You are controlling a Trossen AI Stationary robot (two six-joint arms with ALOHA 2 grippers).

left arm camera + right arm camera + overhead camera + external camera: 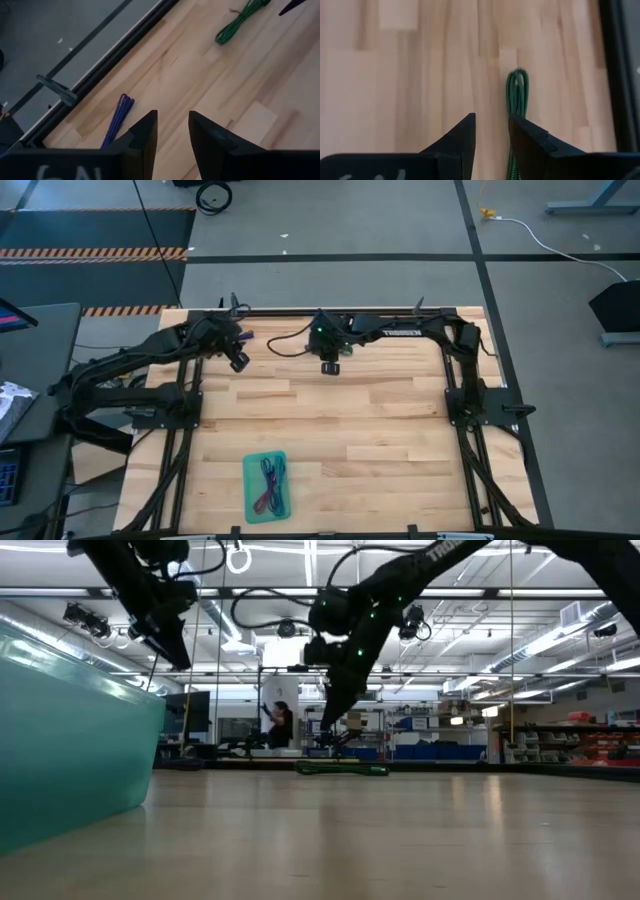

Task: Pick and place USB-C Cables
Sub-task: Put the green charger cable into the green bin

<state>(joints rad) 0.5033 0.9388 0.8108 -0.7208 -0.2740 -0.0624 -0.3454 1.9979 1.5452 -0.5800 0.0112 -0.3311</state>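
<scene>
A dark green USB-C cable (517, 92) lies flat on the wooden table near its far edge, also in the high view (346, 356) and the low view (340, 768). My right gripper (491, 135) hovers open just above it, with the cable running beneath one finger and nothing between the fingers. A violet cable (117, 119) lies by the far-left rail (245, 335). My left gripper (172, 140) hangs open over the table beside it, holding nothing. The teal tray (250, 505) at the near edge holds blue-purple and maroon cables (269, 485).
Black frame rails (190, 395) run along the table's left, right and far sides, with a clamp (57, 89) on the far rail. The tray wall (70, 740) rises close at the low view's left. Bare wood (360, 430) spans the middle of the table.
</scene>
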